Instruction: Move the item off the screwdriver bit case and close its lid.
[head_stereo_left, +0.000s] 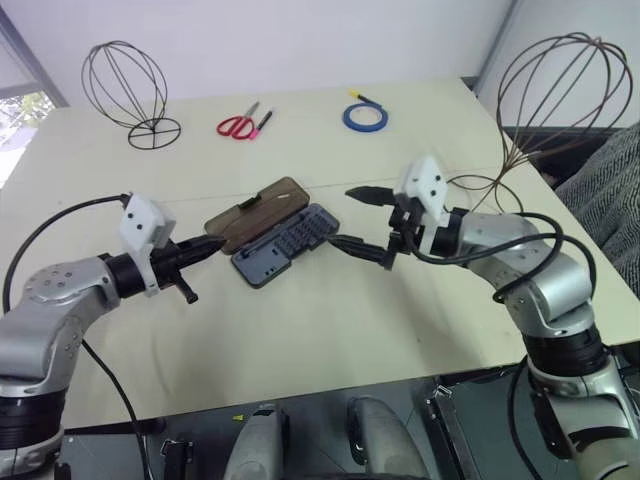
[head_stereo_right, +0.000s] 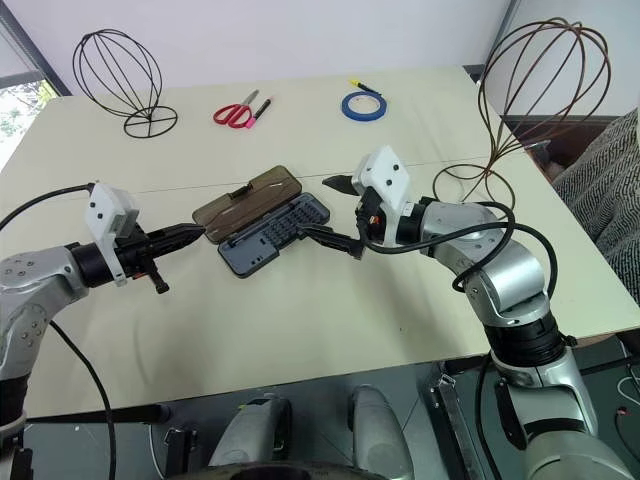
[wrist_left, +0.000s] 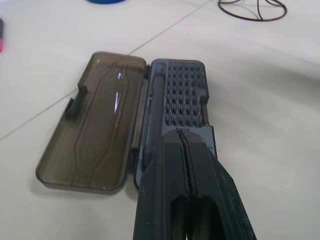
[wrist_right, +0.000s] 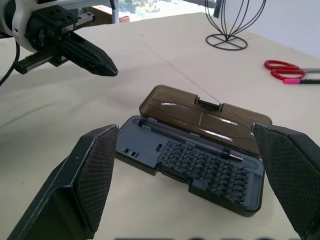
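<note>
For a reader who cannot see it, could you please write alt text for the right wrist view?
An open screwdriver bit case lies on a pale table, its smoky-brown lid folded flat behind it, seen between the two wide-open fingers of the right claw. The shut left claw points in from beyond, with a black wire stand and red scissors farther back.

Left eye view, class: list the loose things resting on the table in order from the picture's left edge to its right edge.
black wire stand → scissors → screwdriver bit case → blue tape roll → brown wire cage
</note>
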